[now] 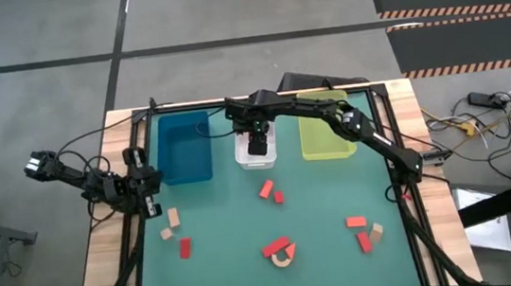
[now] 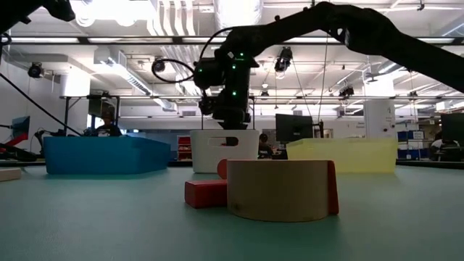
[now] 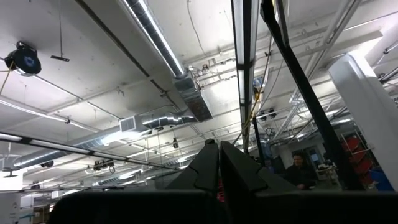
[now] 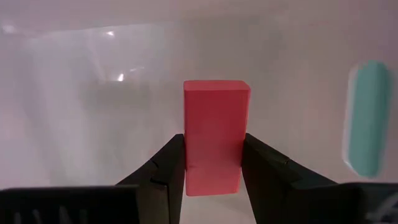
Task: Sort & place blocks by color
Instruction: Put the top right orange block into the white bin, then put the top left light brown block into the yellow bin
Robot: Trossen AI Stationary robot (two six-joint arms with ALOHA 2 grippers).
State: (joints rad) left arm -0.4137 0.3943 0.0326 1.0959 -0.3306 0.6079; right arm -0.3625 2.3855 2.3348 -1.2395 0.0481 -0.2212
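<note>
Left arm: I have it parked off the table's left edge, folded back, well away from the work. Its left gripper (image 3: 217, 163) points up at the ceiling with the two fingers pressed together and nothing between them.

Blue tray (image 1: 183, 149): far left of the three trays, nothing visible in it from above.

Loose blocks, left: two tan pieces (image 1: 173, 218) and a red one (image 1: 185, 248) lie near the left side, closest to the idle arm.

White tray (image 1: 257, 148): far centre; this is where I'm working.

Right gripper (image 4: 212, 163): hanging directly over the white tray, fingers clamped on the red brick (image 4: 214, 134).

Key relation: the brick sits crosswise in the fingers, its long axis across the way they point, so it lies roughly level over the tray — the pale tray floor fills the right wrist view behind it. I judge the release needs only the fingers parting, no sideways travel.

Brick's look: plain red, rectangular, flat-faced, gripped on its two long sides at the lower half; the other end is free.

Loose blocks, centre: two red pieces (image 1: 267, 190) just near of the white tray; a red brick and the tan arch (image 1: 283, 256) at the near edge, touching.

Yellow-green tray (image 1: 325, 137): far right, under the right arm's forearm.

Loose blocks, right: red and tan pieces (image 1: 366, 233) near the right side — the right arm is nearer these.
</note>
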